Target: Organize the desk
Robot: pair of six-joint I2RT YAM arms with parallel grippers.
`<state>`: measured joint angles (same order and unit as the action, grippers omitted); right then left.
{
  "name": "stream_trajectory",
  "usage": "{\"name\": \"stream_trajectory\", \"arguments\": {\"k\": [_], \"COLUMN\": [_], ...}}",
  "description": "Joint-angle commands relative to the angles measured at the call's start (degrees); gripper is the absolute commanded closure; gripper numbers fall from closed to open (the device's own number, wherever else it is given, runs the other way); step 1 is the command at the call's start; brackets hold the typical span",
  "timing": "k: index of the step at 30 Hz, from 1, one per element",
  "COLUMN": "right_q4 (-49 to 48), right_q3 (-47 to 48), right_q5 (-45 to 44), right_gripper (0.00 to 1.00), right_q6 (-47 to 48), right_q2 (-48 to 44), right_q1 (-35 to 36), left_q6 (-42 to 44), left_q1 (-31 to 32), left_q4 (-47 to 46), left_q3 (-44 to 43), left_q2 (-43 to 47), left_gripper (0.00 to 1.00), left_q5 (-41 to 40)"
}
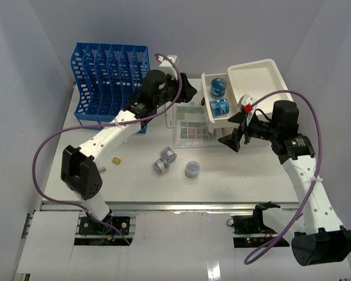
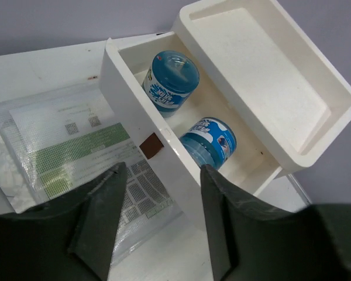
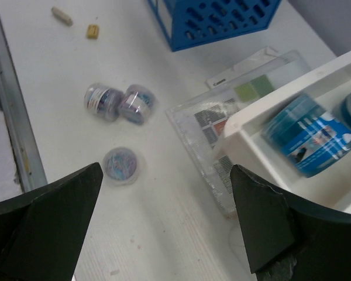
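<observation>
The white desk [image 1: 134, 187] carries two small clear jars [image 1: 164, 160] lying side by side and a flat round container [image 1: 192, 169]. The cream cabinet [image 1: 260, 88] has its drawer [image 1: 209, 117] pulled out, with two blue jars [image 1: 219, 96] inside. My left gripper [image 1: 188, 91] is open and empty, just left of the drawer; its wrist view shows the jars [image 2: 172, 79] ahead of the gripper [image 2: 164, 234]. My right gripper [image 1: 231, 130] is open and empty, just below the drawer's front, above the bare desk [image 3: 164, 234].
A blue slotted file rack [image 1: 111, 79] stands at the back left. A clear plastic sleeve with printed sheets [image 1: 190, 124] lies beside the drawer. A small yellow piece [image 1: 115, 158] and a small eraser-like bit [image 1: 102, 168] lie at the left. A metal rail [image 1: 164, 205] runs along the front.
</observation>
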<state>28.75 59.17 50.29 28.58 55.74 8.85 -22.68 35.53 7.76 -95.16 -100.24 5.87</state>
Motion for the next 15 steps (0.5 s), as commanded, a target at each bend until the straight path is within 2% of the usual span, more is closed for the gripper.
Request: {"name": "stream_trajectory", "arguments": {"k": [1, 7, 11, 15], "right_q4": [-6.6, -11.1, -6.7, -5.9], "right_q3": [8.9, 23.1, 37.6, 41.7], "right_q5": [-16.0, -40.0, -60.1, -64.1], "right_gripper": [0.02, 0.03, 0.06, 0.07], "right_q6": [-15.7, -25.5, -33.8, -38.0], "right_q2": [5.2, 17.8, 31.7, 37.7], "right_q1": [4.6, 14.8, 16.5, 16.6], "left_q6": [0.5, -0.8, -2.3, -4.2], "left_q1": [-1.5, -2.6, -2.8, -3.1], "left_q4": [-6.6, -9.9, -8.1, -5.9], "left_q3": [13.5, 31.7, 37.3, 43.5], "left_q2": [13.0, 28.7, 34.4, 40.7], "left_gripper": [0.32, 0.14, 0.13, 0.13], "left_q5": [-0.7, -1.5, -1.3, -1.8]}}
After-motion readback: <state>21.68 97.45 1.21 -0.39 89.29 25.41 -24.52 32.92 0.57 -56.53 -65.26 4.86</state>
